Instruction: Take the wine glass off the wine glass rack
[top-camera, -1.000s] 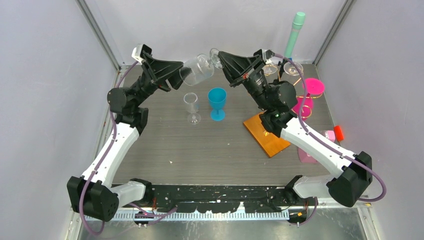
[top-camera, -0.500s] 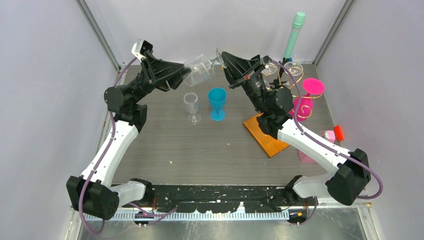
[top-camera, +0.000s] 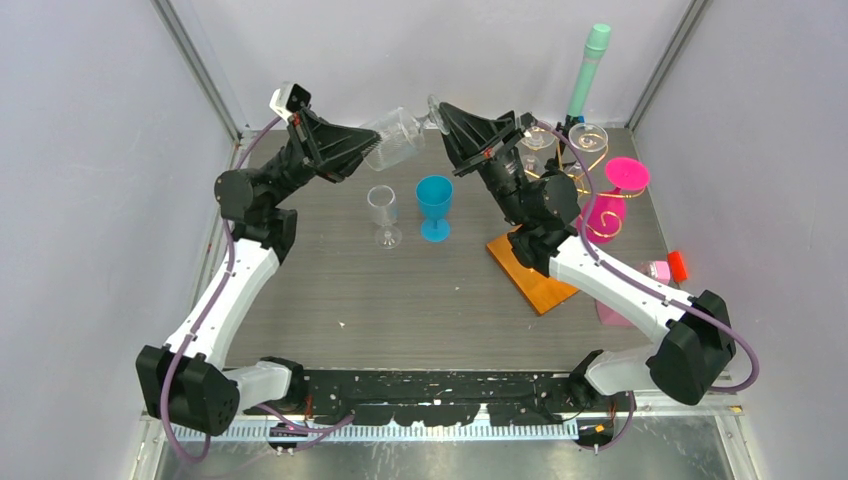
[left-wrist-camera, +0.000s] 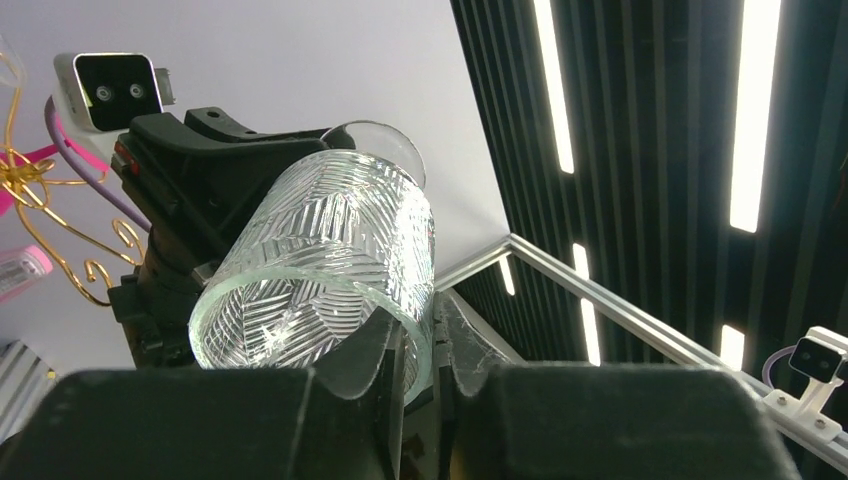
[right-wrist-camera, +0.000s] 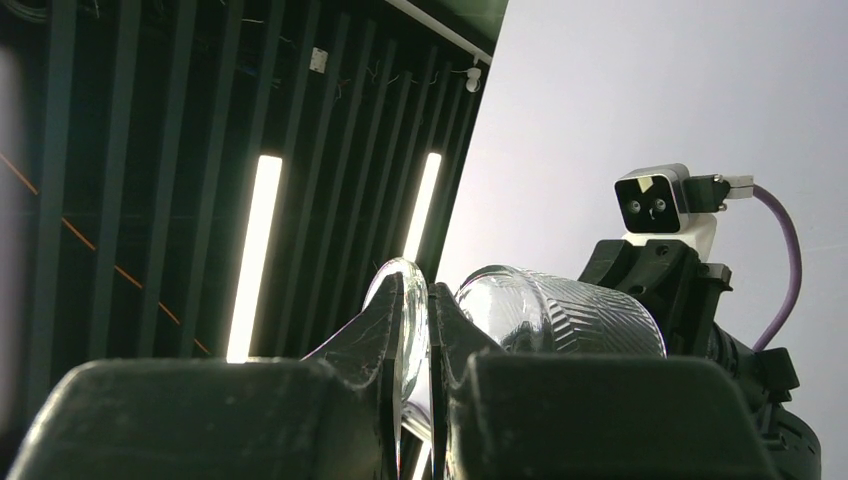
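A clear cut-pattern wine glass (top-camera: 398, 137) hangs on its side in the air at the back of the table, held between both arms. My left gripper (top-camera: 372, 150) is shut on the bowl's rim, one finger inside and one outside (left-wrist-camera: 420, 330). My right gripper (top-camera: 441, 113) is shut on the glass's round foot (right-wrist-camera: 410, 310), with the bowl (right-wrist-camera: 560, 310) beyond it. The wine glass rack, gold wire (top-camera: 580, 172) on an orange-brown wooden base (top-camera: 535, 278), stands at the right behind my right arm. Its curls show in the left wrist view (left-wrist-camera: 60, 250).
A blue goblet (top-camera: 434, 207) and a small clear glass (top-camera: 383, 212) stand on the table below the held glass. A pink glass and clear glasses (top-camera: 590, 135) hang on the rack. A green-capped tube (top-camera: 590, 62) stands at the back right, and a red item (top-camera: 679, 265) lies by the right wall.
Both arms have kept the glass in about the same place. The right arm has shifted left, uncovering more of the rack. The left gripper has closed; the right grip is unchanged.
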